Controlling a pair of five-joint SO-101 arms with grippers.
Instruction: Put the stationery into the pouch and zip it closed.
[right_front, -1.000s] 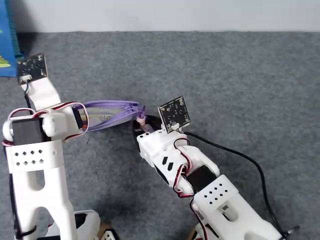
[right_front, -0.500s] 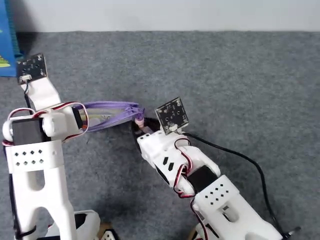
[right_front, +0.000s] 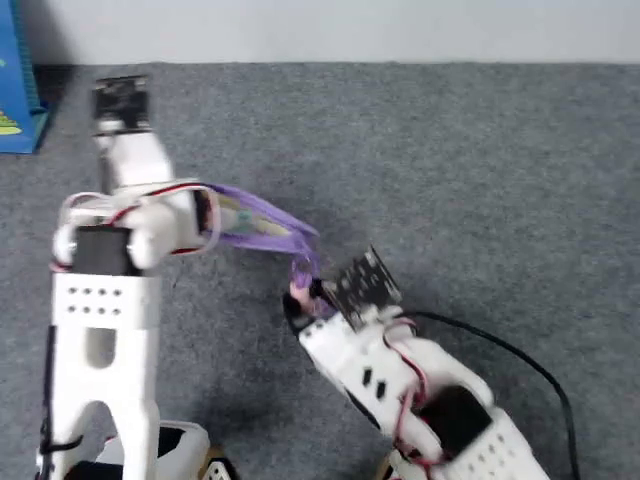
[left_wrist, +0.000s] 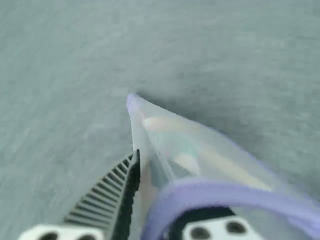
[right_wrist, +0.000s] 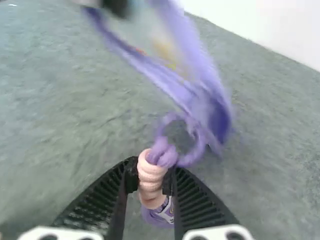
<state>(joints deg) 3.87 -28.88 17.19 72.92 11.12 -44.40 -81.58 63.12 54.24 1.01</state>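
A clear pouch with purple zipper trim (right_front: 262, 225) hangs stretched between the two arms above the grey carpet, with stationery faintly visible inside. My left gripper (left_wrist: 145, 200) is shut on one end of the pouch (left_wrist: 200, 160). My right gripper (right_wrist: 149, 187) is shut on the pink zipper pull charm (right_wrist: 148, 181), which hangs from the pouch's purple end (right_wrist: 200, 107). In the high view the right gripper (right_front: 303, 298) holds the charm (right_front: 300, 290) below the pouch's right tip.
A blue box (right_front: 17, 85) stands at the far left edge by the white wall. A black cable (right_front: 505, 350) trails from the right arm over the grey carpet (right_front: 480, 180).
The right arm pulled back toward the near side with the zipper pull. The left arm swung to the right and lifted, so the pouch now slants down between them.
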